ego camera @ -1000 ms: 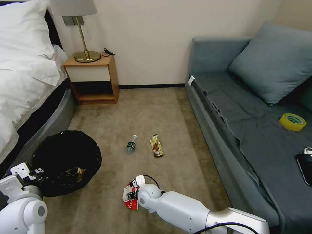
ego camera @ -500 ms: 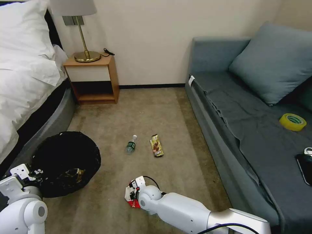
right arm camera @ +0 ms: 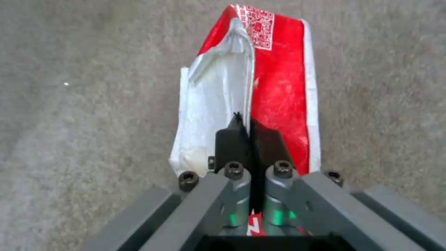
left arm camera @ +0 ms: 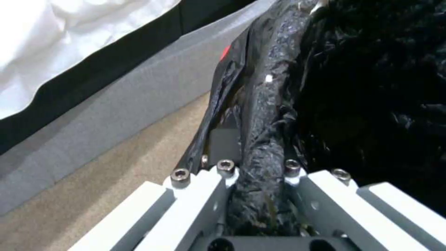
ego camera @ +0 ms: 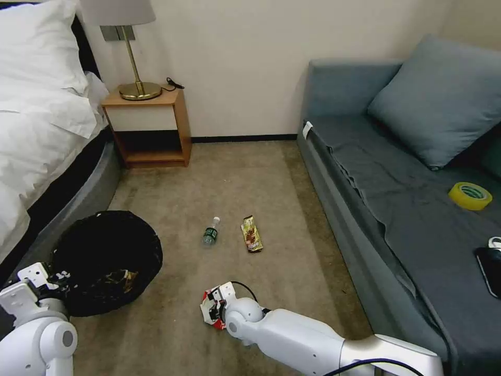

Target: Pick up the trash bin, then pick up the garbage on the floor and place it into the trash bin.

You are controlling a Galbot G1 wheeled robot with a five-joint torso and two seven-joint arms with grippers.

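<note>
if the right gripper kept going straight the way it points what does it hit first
The right gripper is shut on the red-white packet and points down at the carpet, so it would likely press the packet into the floor first. How far above the floor it sits is unclear.

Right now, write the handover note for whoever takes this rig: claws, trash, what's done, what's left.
Left claw: shut on the trash bin rim, bin beside the bed.
Right claw: shut on the red-white packet, low over the carpet.
Done: bin gripped; some litter already lies inside it; packet pinched.
Left: drop the packet in the bin, then collect the green-label bottle and the snack wrapper, both on the carpet mid-room.
</note>
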